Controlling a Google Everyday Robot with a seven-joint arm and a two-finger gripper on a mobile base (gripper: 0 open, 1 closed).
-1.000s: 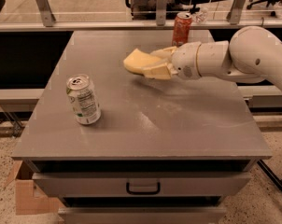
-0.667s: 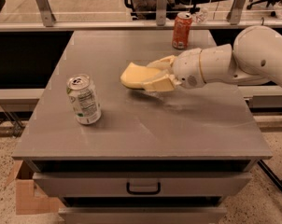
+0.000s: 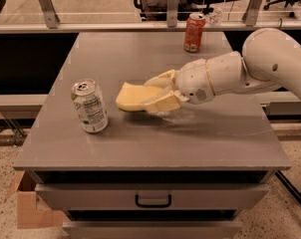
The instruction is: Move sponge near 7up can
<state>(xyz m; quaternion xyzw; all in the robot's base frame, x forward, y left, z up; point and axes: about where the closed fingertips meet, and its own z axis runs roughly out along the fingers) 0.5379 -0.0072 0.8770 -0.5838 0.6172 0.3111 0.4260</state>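
The pale yellow sponge [image 3: 132,96] is held in my gripper [image 3: 158,91] just above the grey table top [image 3: 140,138], near its middle. The cream fingers [image 3: 162,102] close on the sponge's right end, one above and one below. The 7up can [image 3: 90,106], silver-topped with a white and green label, stands upright at the table's left front, a short gap to the left of the sponge. My white arm [image 3: 260,66] reaches in from the right.
A red-orange soda can [image 3: 194,32] stands upright at the back of the table. A drawer with a dark handle [image 3: 153,201] is below the front edge. A cardboard box [image 3: 28,208] sits on the floor at the lower left. A railing runs behind the table.
My gripper has carried the sponge leftward and toward the front of the table, closer to the 7up can. Both cans have stayed put.
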